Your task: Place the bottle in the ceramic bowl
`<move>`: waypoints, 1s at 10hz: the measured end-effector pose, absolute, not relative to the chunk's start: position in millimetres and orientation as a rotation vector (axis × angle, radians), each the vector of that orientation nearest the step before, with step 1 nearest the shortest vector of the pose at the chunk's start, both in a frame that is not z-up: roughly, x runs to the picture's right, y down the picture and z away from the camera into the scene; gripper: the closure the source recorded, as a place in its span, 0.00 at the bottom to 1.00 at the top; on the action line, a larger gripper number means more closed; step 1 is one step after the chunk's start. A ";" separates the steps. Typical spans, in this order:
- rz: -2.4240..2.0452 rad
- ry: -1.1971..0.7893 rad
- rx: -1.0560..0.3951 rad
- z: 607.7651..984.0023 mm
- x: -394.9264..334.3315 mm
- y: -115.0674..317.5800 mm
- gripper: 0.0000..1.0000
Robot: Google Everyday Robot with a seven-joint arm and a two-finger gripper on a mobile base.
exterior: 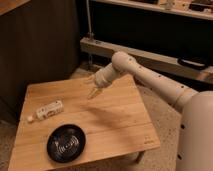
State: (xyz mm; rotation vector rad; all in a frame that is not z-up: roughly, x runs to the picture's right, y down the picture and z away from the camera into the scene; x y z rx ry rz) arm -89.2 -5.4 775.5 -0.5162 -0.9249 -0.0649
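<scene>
The bottle (49,110) is small and whitish and lies on its side near the left edge of the wooden table (117,127), its cap pointing to the front left. The black ceramic bowl (66,143) sits near the table's front left corner, in front of the bottle, with nothing in it. My gripper (92,93) hangs over the middle of the table's back half, pointing down and to the left. It is open and holds nothing. It is well to the right of the bottle and behind the bowl.
My white arm (150,80) reaches in from the right, and my body (197,135) stands by the table's right side. A dark cabinet wall (40,45) rises behind the table, with a low metal rail (150,57) at the back right. Speckled floor surrounds the table.
</scene>
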 end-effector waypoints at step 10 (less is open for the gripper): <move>-0.364 -0.949 -0.629 809.5 -153.5 -11.1 0.35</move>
